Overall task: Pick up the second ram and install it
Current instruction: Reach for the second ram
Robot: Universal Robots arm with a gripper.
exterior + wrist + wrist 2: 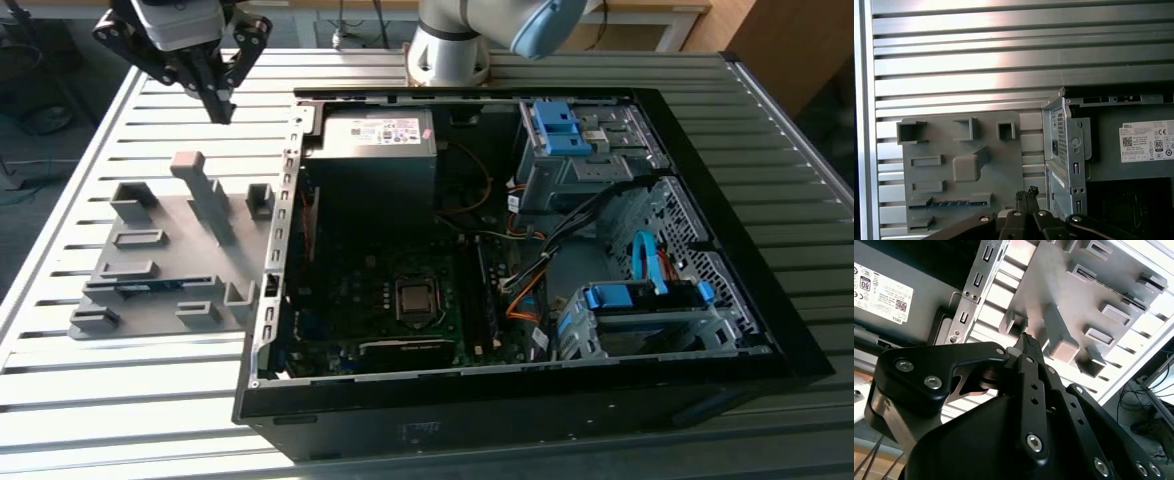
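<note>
The second ram [138, 287] is a thin dark blue-green stick lying on edge in a slot of the grey holder tray [200, 225], at the tray's near end in the exterior view. In the first wrist view the ram [949, 203] sits in the same tray [994, 165]. My gripper [222, 112] hangs above the table beyond the tray's far end, fingers pointing down and shut with nothing between them. Its fingertips [1026, 193] are pressed together in both wrist views [1027, 340]. The gripper is well apart from the ram.
An open black computer case [747, 330] lies on the slatted metal table [80, 400] to the exterior view's right of the tray. Inside are the motherboard [400, 300], a grey power supply [380, 130], blue drive brackets [641, 295] and loose cables. The case's metal edge [1066, 150] stands close beside the tray.
</note>
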